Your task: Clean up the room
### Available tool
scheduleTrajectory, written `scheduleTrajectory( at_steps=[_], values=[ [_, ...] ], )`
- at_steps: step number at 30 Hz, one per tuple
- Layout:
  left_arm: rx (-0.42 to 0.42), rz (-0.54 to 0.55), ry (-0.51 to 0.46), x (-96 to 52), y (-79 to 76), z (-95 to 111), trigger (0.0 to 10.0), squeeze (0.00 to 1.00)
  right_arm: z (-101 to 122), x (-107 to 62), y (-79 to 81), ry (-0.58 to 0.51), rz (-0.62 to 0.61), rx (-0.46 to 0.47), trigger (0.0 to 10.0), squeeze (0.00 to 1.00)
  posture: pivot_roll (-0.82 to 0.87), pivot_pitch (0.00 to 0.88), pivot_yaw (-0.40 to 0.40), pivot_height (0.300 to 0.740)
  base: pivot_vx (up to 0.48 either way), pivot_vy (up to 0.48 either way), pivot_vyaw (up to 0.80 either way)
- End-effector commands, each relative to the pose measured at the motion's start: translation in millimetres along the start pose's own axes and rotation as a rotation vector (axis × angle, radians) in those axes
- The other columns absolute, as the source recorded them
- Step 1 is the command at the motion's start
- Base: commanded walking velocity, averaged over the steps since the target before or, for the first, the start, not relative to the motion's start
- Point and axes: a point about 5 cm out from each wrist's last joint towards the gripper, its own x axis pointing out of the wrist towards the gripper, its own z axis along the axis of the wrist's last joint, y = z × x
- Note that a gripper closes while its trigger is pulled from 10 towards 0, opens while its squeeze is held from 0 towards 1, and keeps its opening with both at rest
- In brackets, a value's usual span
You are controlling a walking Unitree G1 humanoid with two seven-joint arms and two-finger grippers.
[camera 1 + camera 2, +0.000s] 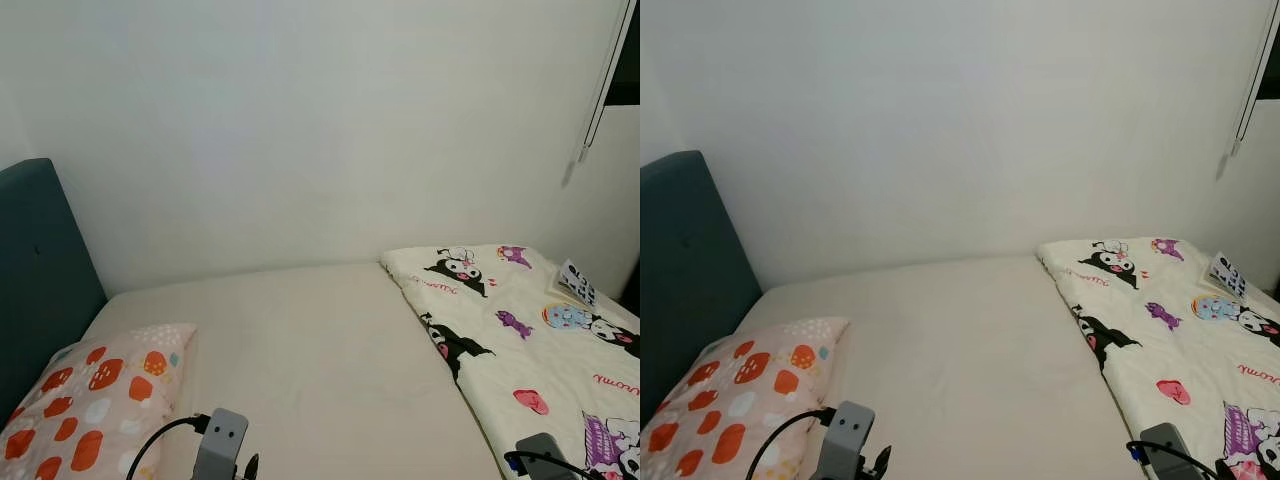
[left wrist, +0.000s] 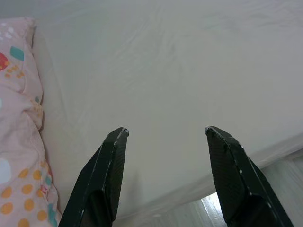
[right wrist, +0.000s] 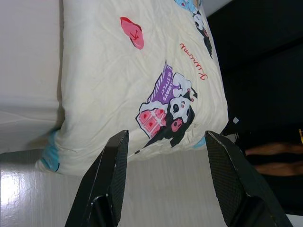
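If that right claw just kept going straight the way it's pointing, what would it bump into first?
Probably the folded cartoon quilt lying on the bed: the open right gripper points at its near edge, past a strip of floor. Depth is hard to judge.

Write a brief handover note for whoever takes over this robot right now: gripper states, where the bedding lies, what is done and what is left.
Left gripper: open, holding nothing, above the bare cream mattress sheet, beside the pink pillow with red and orange spots.
Right gripper: open, holding nothing, over the near edge of the folded cream cartoon-print quilt.
Done: nothing visibly handled; the quilt lies folded at the bed's right end and the pillow by the dark teal headboard.
Left: probably spreading or storing the quilt and straightening the pillow.
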Motion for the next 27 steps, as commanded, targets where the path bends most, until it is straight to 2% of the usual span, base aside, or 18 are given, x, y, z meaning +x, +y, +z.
scheduleTrajectory(
  at_steps=[1,27],
  values=[
    [-0.016,0.010,0.036,-4.1,1.7,-9.8,10.0,0.00,-3.1,-0.7,1.6,0.022,0.001,0.009,10.0,0.00,-0.05,0.107,0.034,0.740,0.000,0.000,0.00],
    [-0.020,0.022,0.035,-3.1,3.1,-9.2,10.0,0.00,1.1,1.2,2.5,0.023,0.004,0.009,10.0,0.00,-0.05,0.104,0.031,0.740,0.000,0.000,0.00]
  ],
)
